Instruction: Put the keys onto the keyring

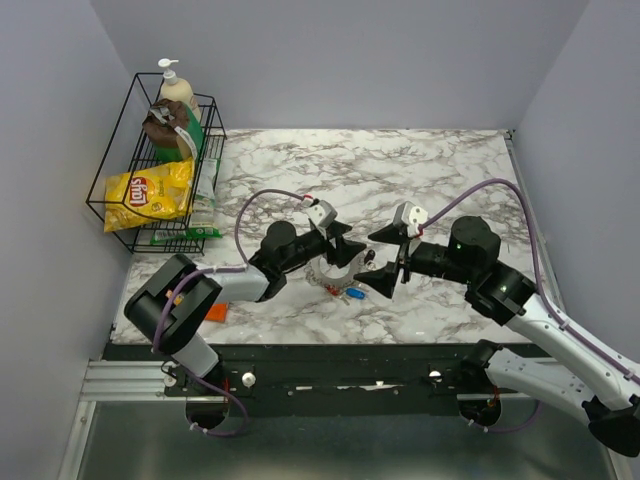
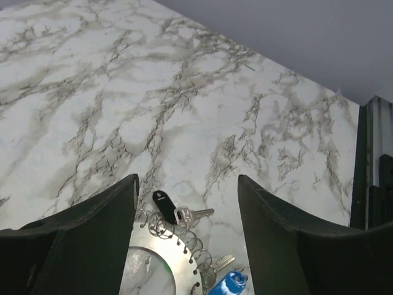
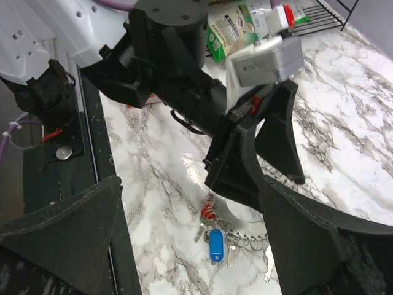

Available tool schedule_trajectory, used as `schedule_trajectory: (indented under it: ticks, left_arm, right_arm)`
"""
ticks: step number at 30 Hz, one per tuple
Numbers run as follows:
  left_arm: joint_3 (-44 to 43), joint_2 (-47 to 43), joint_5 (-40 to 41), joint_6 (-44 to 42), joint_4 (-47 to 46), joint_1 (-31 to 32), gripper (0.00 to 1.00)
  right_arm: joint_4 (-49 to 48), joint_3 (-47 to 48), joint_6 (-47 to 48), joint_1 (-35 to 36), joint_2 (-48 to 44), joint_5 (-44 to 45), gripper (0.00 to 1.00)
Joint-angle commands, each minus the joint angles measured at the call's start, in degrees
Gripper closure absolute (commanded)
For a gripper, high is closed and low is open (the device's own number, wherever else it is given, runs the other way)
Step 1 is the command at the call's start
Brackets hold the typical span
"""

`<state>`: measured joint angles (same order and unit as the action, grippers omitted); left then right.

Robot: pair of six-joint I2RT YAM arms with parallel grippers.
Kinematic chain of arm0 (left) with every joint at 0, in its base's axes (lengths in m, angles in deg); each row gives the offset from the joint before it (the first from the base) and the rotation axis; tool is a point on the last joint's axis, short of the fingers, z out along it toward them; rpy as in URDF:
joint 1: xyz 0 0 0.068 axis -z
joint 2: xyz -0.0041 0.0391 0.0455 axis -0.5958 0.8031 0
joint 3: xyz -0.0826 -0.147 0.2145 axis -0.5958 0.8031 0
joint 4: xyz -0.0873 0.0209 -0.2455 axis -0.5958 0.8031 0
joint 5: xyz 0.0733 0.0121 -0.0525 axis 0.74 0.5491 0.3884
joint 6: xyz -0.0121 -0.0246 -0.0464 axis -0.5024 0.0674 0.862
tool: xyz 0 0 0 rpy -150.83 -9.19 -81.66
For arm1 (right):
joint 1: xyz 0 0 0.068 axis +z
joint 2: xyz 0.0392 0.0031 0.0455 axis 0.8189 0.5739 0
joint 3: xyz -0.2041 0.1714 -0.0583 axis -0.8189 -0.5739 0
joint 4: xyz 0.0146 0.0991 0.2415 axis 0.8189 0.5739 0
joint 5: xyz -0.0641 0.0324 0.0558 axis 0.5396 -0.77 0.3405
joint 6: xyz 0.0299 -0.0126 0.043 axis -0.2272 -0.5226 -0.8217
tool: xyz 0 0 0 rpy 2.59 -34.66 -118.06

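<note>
The keyring [image 2: 175, 261] is a flat silvery ring lying on the marble, edged with small split rings. It also shows in the top view [image 1: 325, 272]. A black tag [image 2: 164, 206], a silver key [image 2: 191, 214] and a blue-headed key [image 2: 228, 284] hang on its rim. My left gripper [image 2: 187, 184] is open and well above the table, pointing nearly level, with the ring below it. My right gripper [image 3: 190, 184] is open and empty, facing the left one [image 3: 264, 141]. Below it are the blue key [image 3: 215, 243], a red key [image 3: 207, 212] and silver keys. Both grippers [image 1: 352, 245] [image 1: 375, 258] meet at the table's middle front.
A black wire basket [image 1: 118, 215] at the back left holds a yellow chips bag [image 1: 150, 192] and a soap bottle [image 1: 180, 95]. A small orange thing [image 1: 217, 312] lies by the left arm's base. The black front rail [image 1: 330, 350] runs along the table's near edge.
</note>
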<state>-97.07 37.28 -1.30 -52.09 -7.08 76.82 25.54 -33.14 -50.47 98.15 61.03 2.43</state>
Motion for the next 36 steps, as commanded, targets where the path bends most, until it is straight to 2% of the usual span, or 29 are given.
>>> schedule_trajectory:
  ticks: [1, 2, 3, 7, 13, 28, 36]
  left_arm:
    - [-2.0, -7.6, 1.3, -4.2, 3.3, 0.2, 0.18]
    - [-2.0, -8.7, 1.7, -4.2, 4.3, 0.2, 0.06]
    - [-2.4, -11.0, 3.5, -3.7, 5.6, 0.1, 0.01]
    - [-4.5, -16.5, 10.4, 1.2, 17.1, -0.1, 0.01]
    - [-8.8, -19.6, 17.5, 3.3, 31.7, -0.1, 0.01]
    - [-16.6, -17.6, 30.7, 8.1, 50.3, -0.2, 0.01]
    - [-15.1, -21.7, 34.6, 7.6, 52.3, -0.2, 0.01]
  right_arm:
    - [0.1, 0.1, -1.1, 0.2, -0.8, 2.2, 0.00]
    - [0.1, 0.3, -1.1, 0.2, -0.8, 2.5, 0.00]
    - [0.1, 0.4, -1.2, 0.2, -0.7, 2.7, 0.00]
    - [0.1, 1.1, -1.6, 0.2, -0.3, 3.5, 0.00]
    - [-0.6, 1.1, -2.5, 0.2, 0.2, 3.1, 0.00]
    - [-3.1, 2.7, -6.4, 0.2, 4.8, 6.2, 0.00]
    - [-3.1, 5.0, -11.9, -0.6, 8.2, 13.5, 0.00]
